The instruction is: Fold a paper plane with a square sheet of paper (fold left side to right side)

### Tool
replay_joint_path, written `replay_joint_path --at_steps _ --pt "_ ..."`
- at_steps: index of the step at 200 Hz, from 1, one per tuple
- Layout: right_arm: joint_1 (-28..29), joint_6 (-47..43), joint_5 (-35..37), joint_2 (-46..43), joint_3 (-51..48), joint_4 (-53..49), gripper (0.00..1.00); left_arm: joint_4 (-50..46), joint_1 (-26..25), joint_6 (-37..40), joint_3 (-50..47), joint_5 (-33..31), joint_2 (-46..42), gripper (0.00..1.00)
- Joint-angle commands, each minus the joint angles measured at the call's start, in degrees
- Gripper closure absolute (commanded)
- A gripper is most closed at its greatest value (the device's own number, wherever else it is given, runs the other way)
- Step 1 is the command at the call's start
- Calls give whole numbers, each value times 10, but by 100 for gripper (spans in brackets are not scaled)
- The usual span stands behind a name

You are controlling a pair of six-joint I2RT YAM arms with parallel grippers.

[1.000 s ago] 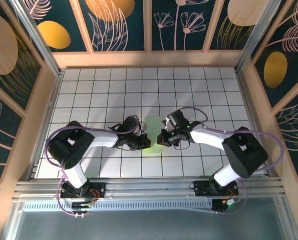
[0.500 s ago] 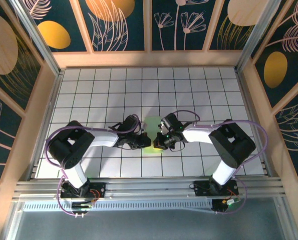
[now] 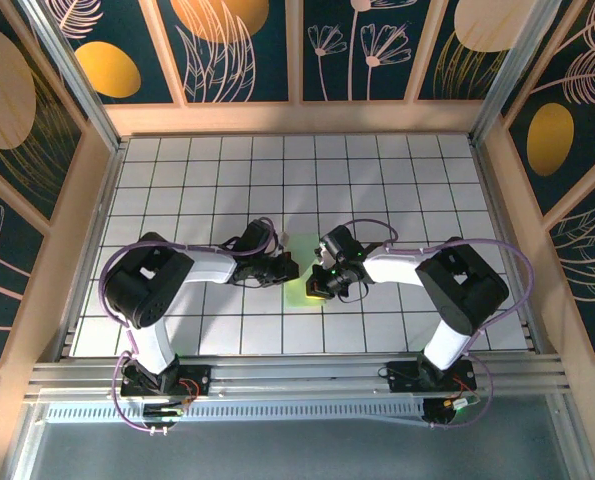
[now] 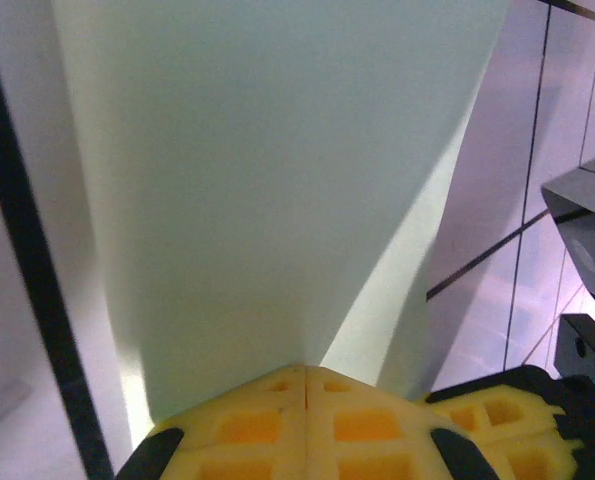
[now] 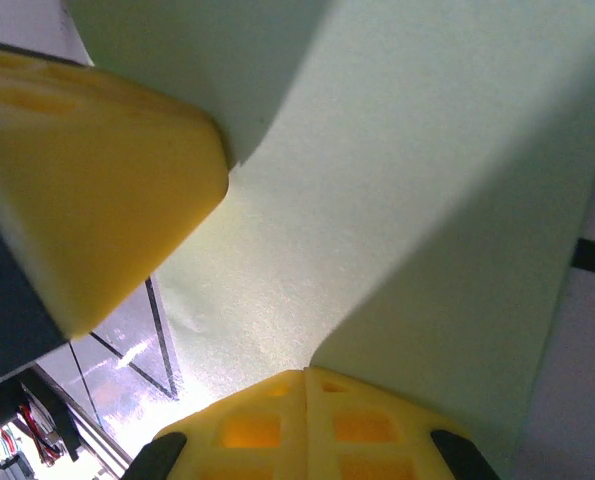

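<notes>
L gripper [image 3: 286,271] shifted; paper [image 3: 303,248] at tip.

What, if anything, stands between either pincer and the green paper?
Nothing visible does. The left pincer and the right pincer are both shut, with their tips right at the square sheet of paper, facing each other across it.

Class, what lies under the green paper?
White tiled table shows around the green paper; the part beneath it is covered. The left claw and right claw, both shut, rest on top.
</notes>
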Motion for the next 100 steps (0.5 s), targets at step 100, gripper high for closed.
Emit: replay_joint_path --at_steps 100 --pt "-8 -39 101 52 -18 -84 100 -6 51 65 41 -44 42 100"
